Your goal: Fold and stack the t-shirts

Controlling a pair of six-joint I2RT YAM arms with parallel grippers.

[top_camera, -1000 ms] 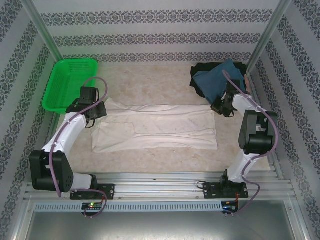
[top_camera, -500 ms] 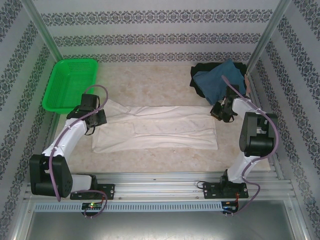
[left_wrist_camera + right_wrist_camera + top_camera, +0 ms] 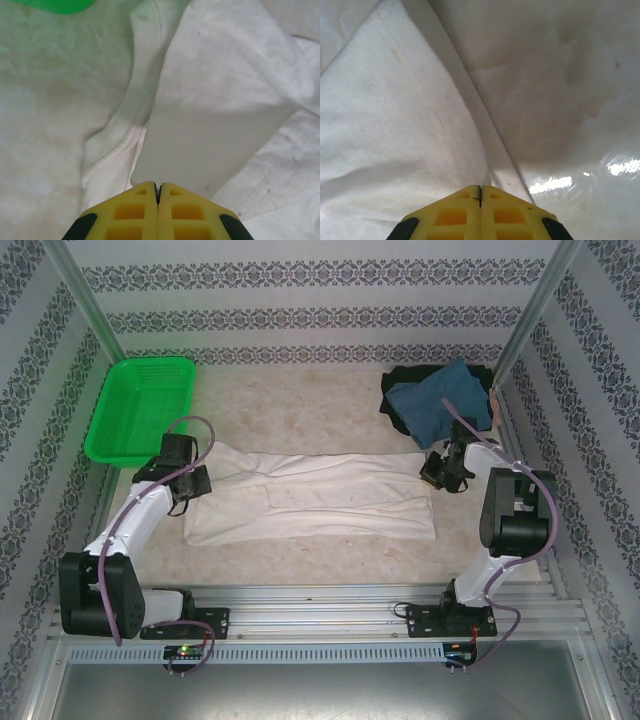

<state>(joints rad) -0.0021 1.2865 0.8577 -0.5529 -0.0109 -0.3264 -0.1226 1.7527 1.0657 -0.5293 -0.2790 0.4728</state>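
Observation:
A white t-shirt (image 3: 320,498) lies spread sideways across the middle of the table. My left gripper (image 3: 193,482) is at its left end, jaws shut, with a raised fold of the white cloth (image 3: 220,105) running out from the yellow fingertips (image 3: 145,192). At the shirt's far right corner, my right gripper (image 3: 437,472) is shut on the hemmed edge of the cloth (image 3: 385,125). A dark teal-blue t-shirt (image 3: 435,405) lies crumpled on a black one (image 3: 398,383) at the back right.
A green mesh basket (image 3: 140,405) stands at the back left, its rim just in the left wrist view (image 3: 55,5). Bare marbled tabletop (image 3: 300,410) lies behind the white shirt. Patterned walls and two metal posts close in the table.
Both grippers have moved toward the near edge, drawing the far edge of the white shirt with them. The left arm moved about as far as the right.

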